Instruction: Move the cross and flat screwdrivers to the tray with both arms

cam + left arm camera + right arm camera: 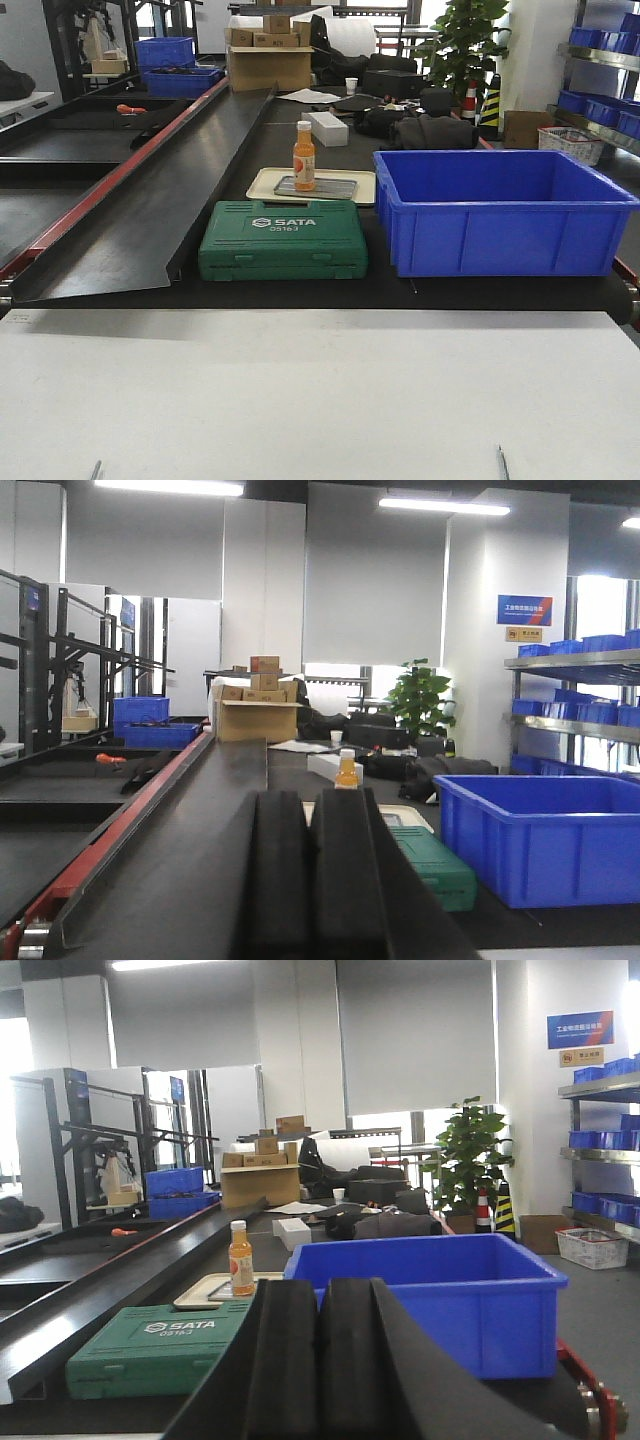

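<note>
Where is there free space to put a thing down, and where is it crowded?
The white table, in front of the green SATA case and blue bin, is bare except two thin steel tips at its near edge. Behind, case, cream tray with bottle, and bin crowd together.

So the desk (320, 390) is nearest the camera, with a left shaft (96, 469) and a right shaft (502, 462) poking in at its near edge, well apart. Behind the desk sits the tool case (283, 240), with the bin (500, 215) just right of it. Right behind the case is a small tray (262, 186) holding a flat plate (330, 187), and a bottle (304, 156) stands on that. A long chute (150, 210) runs back on the left, with cardboard boxes (268, 68) at its far end.
</note>
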`<state>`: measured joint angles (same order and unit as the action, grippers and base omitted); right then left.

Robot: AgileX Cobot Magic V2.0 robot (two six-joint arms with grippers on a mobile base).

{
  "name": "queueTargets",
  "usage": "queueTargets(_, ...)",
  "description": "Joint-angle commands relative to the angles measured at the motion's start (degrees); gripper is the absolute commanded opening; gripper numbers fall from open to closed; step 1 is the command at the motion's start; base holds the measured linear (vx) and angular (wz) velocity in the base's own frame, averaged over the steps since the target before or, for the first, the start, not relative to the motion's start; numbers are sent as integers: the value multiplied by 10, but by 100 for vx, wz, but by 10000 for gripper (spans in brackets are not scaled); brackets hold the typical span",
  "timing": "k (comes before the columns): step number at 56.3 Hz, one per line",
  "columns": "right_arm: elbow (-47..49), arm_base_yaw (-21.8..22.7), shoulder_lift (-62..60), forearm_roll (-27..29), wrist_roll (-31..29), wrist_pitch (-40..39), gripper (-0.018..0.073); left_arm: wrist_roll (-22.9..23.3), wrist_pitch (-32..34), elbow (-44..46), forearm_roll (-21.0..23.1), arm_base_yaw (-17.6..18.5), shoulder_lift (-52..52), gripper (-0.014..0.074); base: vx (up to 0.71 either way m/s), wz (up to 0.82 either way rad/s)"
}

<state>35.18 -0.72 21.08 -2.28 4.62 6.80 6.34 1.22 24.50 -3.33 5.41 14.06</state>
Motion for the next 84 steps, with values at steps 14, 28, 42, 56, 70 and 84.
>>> queueTargets(14,187,3,286,2,-14,-13,-9,-5,-21,207,4,-1,286,2,0,0)
queueTargets(28,187,3,364,4,-14,38,52,-6,-27,208,4,-1,384,47,0,0)
queueTargets(42,187,3,365,4,-14,64,452,-6,-17,208,4,-1,403,307,0,0)
queueTargets(56,191,3,374,56,-16,88,729,-3,-36,208,5,-1,403,531,0,0)
queueTargets(70,297,3,533,59,-50,386,645,-3,-63,207,6,-1,404,538,0,0)
queueTargets(84,365,3,731,82,-36,511,496,-4,-77,207,5,-1,404,538,0,0)
